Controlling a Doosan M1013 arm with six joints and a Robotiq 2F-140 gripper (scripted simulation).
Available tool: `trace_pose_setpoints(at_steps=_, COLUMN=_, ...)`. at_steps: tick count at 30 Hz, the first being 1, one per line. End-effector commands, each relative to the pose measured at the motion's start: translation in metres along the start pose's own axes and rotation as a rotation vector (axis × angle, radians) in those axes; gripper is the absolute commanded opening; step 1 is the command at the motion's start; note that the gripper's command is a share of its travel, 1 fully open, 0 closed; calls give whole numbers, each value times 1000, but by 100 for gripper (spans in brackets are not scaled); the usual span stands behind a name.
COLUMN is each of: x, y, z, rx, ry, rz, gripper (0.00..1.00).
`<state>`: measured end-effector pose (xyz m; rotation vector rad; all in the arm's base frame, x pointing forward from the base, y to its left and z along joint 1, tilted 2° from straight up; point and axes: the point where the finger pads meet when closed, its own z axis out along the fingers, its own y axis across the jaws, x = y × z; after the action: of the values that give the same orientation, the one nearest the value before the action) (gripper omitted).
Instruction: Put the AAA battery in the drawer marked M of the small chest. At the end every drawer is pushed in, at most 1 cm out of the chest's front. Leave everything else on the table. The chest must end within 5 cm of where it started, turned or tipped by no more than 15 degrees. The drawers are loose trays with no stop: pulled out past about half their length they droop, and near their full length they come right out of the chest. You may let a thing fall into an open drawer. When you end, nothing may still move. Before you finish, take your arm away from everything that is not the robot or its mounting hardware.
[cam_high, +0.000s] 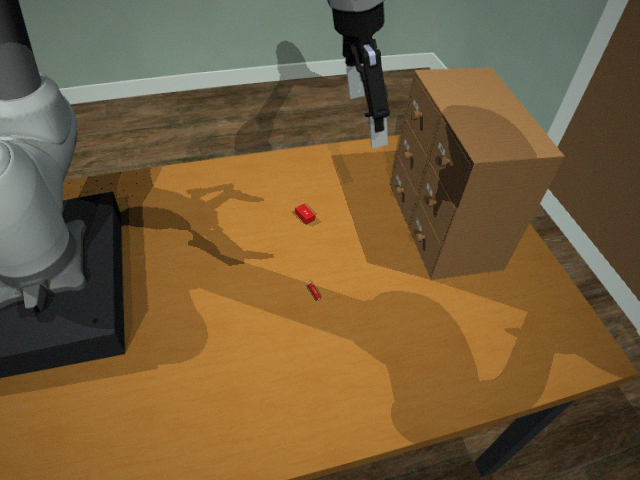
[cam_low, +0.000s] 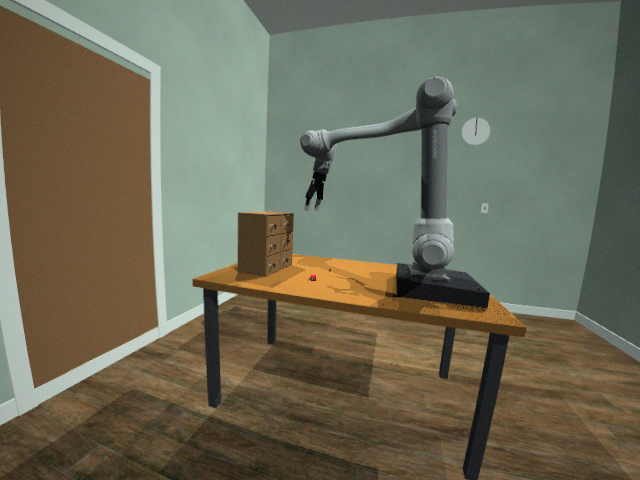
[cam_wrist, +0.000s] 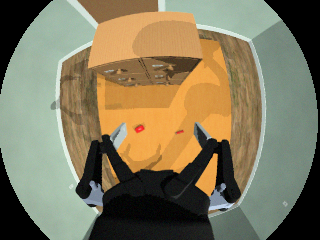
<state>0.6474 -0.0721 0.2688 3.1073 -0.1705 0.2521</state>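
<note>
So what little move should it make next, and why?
Probably lower the end effector toward the chest's drawer fronts: its fingers are wide apart, high above the table, and the drawers still look shut.

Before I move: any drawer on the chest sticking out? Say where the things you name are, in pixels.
Shut, by the look of it: drawer fronts on the chest (cam_high: 509, 206) (cam_low: 251, 242) (cam_wrist: 145, 42) line up; a tiny gap wouldn't show.

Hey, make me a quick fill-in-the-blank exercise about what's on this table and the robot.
The small battery is colored ____.
The chest has ____ drawers in its front.
The gripper has its fingers spread ____, holding nothing.
The robot arm stands on a base colored ____.

Missing words: red; six; apart; black
</note>
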Motion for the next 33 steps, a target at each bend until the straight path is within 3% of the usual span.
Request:
trace_pose_setpoints(at_steps=1, x=-2, y=0, z=-3, rx=0, ry=-51, rz=0, gripper=100)
trace_pose_setpoints(at_steps=17, x=-9, y=0, z=-13, rx=0, ry=-178, rz=0, gripper=100)
trace_pose_setpoints(at_steps=33, x=-10, y=0, z=-15, rx=0, ry=-202, rz=0, gripper=100)
